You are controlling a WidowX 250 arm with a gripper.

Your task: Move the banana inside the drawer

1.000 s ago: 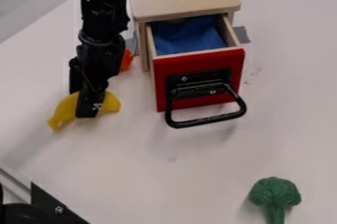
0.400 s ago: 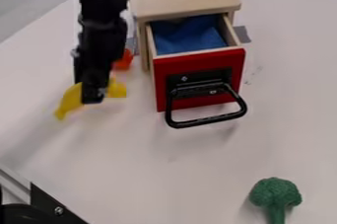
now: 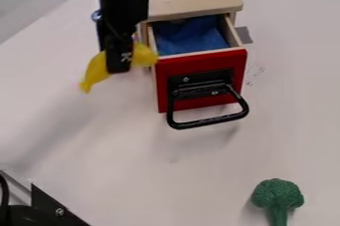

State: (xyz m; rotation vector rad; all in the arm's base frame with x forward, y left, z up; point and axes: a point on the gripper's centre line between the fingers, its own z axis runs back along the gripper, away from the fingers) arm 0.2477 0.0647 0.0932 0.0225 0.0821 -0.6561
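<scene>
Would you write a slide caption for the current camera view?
Banana held in the gripper's jaws above the table, beside the open red-fronted drawer with blue lining.

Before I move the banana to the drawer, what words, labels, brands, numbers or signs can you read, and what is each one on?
No text can be read.
White marks on the hand, by the banana: too small to read.
Faint marks on the table, right of the drawer: unreadable, perhaps only scuffs.
</scene>
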